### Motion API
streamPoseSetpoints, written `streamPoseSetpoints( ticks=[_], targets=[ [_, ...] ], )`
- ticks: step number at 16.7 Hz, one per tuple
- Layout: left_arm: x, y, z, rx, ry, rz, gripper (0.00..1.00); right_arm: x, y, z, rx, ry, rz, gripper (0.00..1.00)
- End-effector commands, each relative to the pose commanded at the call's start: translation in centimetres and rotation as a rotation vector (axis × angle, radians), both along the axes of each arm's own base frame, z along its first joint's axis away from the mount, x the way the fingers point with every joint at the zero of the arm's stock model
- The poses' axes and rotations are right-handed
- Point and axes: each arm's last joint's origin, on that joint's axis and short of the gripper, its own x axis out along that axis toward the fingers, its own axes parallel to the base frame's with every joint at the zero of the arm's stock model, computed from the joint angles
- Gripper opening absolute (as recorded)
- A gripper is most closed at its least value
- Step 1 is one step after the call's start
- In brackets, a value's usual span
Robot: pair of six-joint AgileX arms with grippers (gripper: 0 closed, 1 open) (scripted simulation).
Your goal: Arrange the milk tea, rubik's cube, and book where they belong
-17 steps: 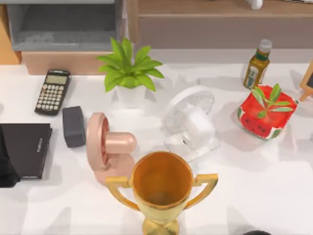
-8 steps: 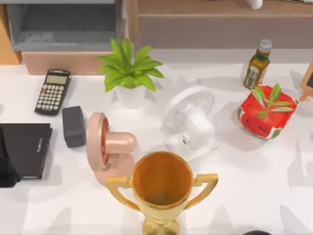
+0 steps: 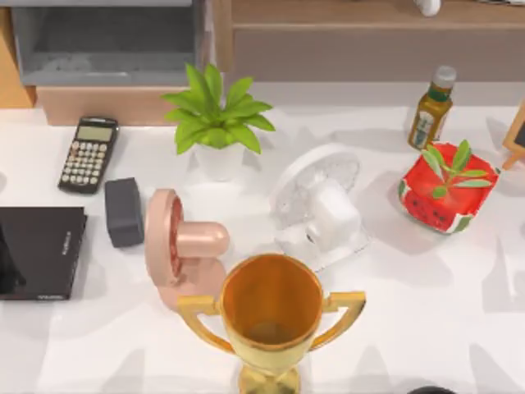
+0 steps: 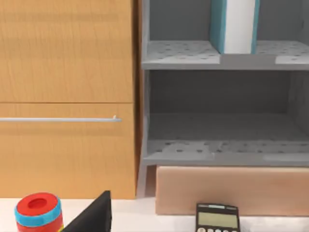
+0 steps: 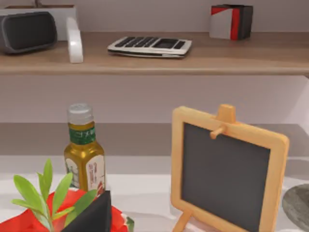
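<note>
Teal book stands upright on the shelf at 11 o'clock, and it could tip if bumped; I cannot tell either claw's state.

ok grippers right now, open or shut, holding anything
Left gripper: cannot be told; one dark fingertip shows.
Right gripper: cannot be told; one dark fingertip shows.

teal-and-white book, gold trophy, watermelon-patterned pot
</note>
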Motion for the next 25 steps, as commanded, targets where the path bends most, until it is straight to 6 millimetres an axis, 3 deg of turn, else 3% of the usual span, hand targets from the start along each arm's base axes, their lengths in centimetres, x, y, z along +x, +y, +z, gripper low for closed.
streamPoseSetpoints(
  ticks=[3,5,8,10,12,15,18,21,25],
  targets=[
    [1.2,-0.1,4.0,-0.009,-0.028,0.005,1.00,0.0,0.0,0.0,0.000,0.000,0.000,1.00],
    [3.1,-0.2,7.0,-0.018,-0.041,0.011,1.00,0.0,0.0,0.0,0.000,0.000,0.000,1.00],
    [7.9,-0.6,10.9,-0.031,-0.040,0.021,1.00,0.0,0.0,0.0,0.000,0.000,0.000,1.00],
    [12.3,-1.1,12.2,-0.034,-0.022,0.025,1.00,0.0,0.0,0.0,0.000,0.000,0.000,1.00],
    [17.0,-1.9,12.2,-0.032,0.002,0.026,1.00,0.0,0.0,0.0,0.000,0.000,0.000,1.00],
    [23.7,-3.2,10.6,-0.026,0.034,0.021,1.00,0.0,0.0,0.0,0.000,0.000,0.000,1.00],
    [28.7,-4.7,8.3,-0.019,0.047,0.009,1.00,0.0,0.0,0.0,0.000,0.000,0.000,1.00],
    [31.6,-5.9,6.8,-0.019,0.036,-0.006,1.00,0.0,0.0,0.0,0.000,0.000,0.000,1.00],
    [32.6,-6.5,6.2,-0.020,0.030,-0.014,1.00,0.0,0.0,0.0,0.000,0.000,0.000,1.00]
  ],
)
